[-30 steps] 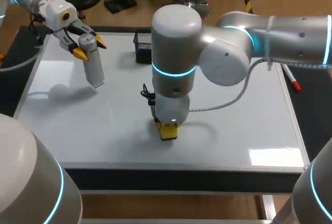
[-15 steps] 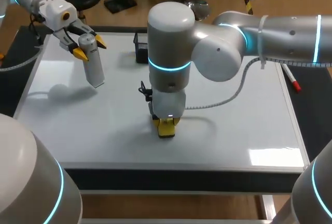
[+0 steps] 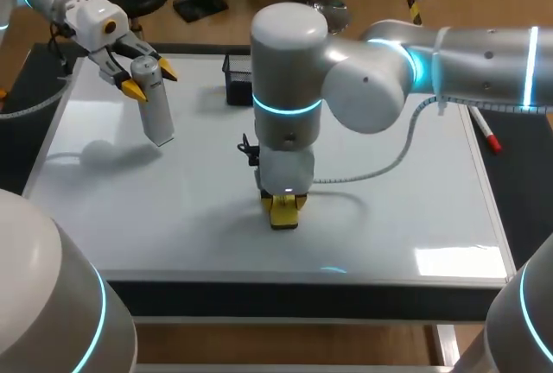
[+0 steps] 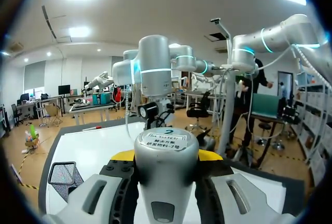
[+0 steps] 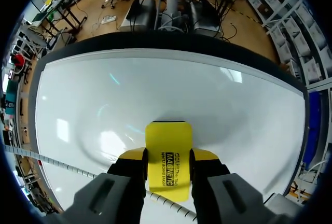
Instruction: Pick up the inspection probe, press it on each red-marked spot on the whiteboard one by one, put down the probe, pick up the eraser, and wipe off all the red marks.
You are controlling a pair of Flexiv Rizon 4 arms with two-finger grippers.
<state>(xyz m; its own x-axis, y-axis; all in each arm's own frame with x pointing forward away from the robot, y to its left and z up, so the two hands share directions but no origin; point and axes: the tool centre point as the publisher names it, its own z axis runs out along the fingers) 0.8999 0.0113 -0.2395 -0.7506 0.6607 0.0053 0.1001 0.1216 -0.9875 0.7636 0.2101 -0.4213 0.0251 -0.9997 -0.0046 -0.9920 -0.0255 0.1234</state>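
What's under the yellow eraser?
The eraser, held in the right gripper, rests on the whiteboard. Only plain white board shows around it; the patch right beneath it is covered.

The head camera stood high behind the robot, looking down and forward over the whole whiteboard point(image 3: 415, 192), from its near edge to its far edge. The left wrist camera sat low at the far left corner, close behind the probe point(image 4: 166, 177). It faced nearly level across the board toward the right. It shared with the head view the mesh basket point(image 4: 62, 175) and the upright column of the right arm point(image 4: 154, 73). The right wrist camera hung close over the near middle of the board, looking steeply down and toward the near edge. It shared with the head view the eraser point(image 5: 167, 159) and the bare board around it.
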